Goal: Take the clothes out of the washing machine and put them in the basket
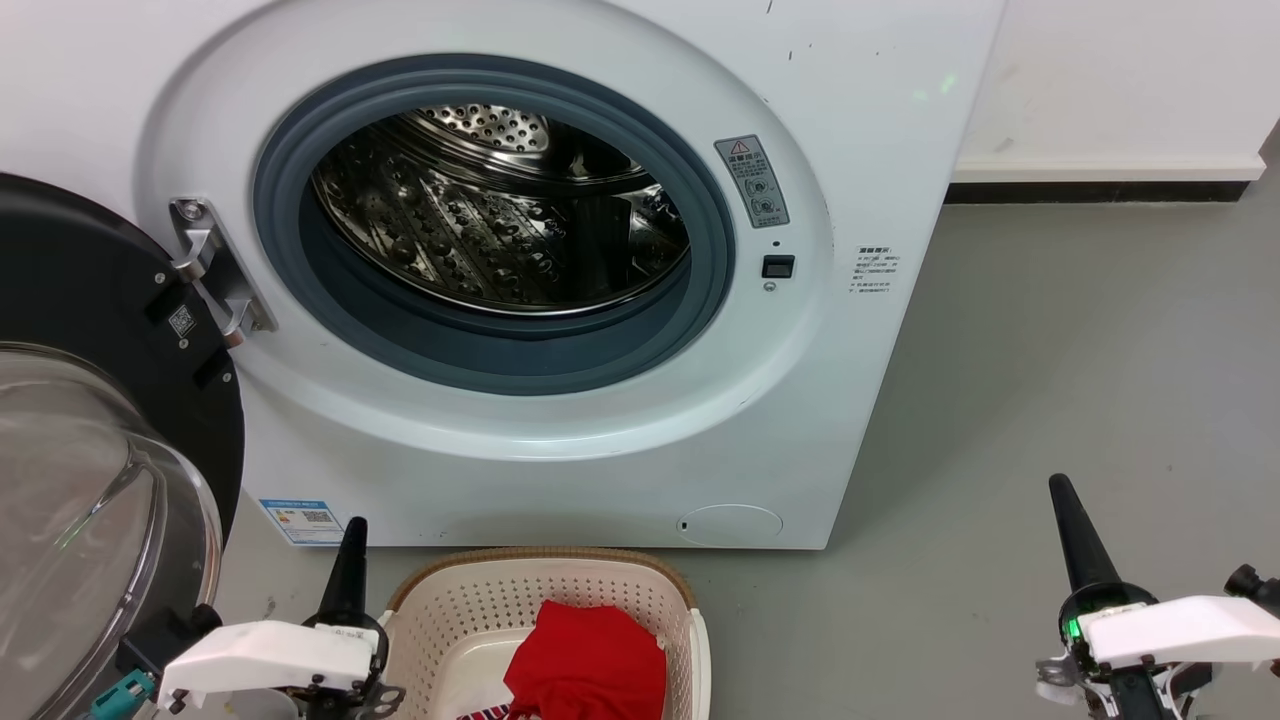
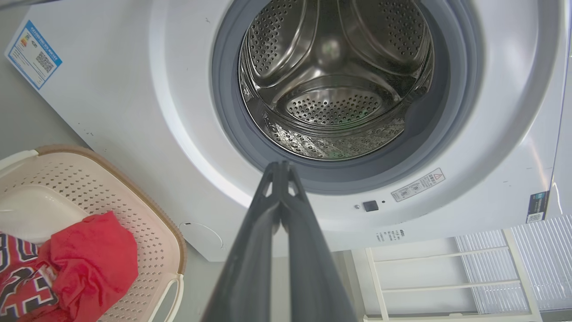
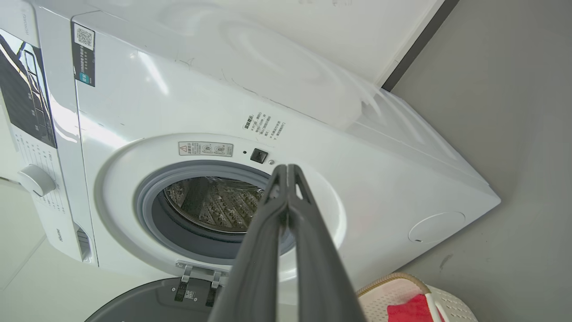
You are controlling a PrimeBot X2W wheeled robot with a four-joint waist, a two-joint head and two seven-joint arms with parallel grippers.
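Down at the lower left of the head view, the left gripper point(image 1: 350, 570) points up with its two long dark fingers pressed flat together and nothing between them; its own wrist view shows the same closed, empty pair point(image 2: 280, 170) aimed at the porthole. The right gripper point(image 1: 1072, 530) stands at the lower right over the grey floor point(image 1: 1050, 350), well apart from the laundry, and its fingers point(image 3: 287, 172) also meet tip to tip around nothing. Just beside the left gripper sits the low cream-white perforated plastic basket with a brown woven-look rim point(image 1: 540, 553), close against the foot of the machine. Both clothes lie inside it: the plain bright red garment point(image 1: 585, 660) is heaped on top, and the red jersey with white and black lettering point(image 2: 18, 277) lies partly under it. Behind the basket rises the large white front-loading washing machine point(image 1: 600, 480), its round grey rubber rim point(image 1: 330, 330) framing the shiny perforated steel drum point(image 1: 500, 230). The black-framed glass door point(image 1: 90, 400) hangs swung wide on its hinge at the machine's left.
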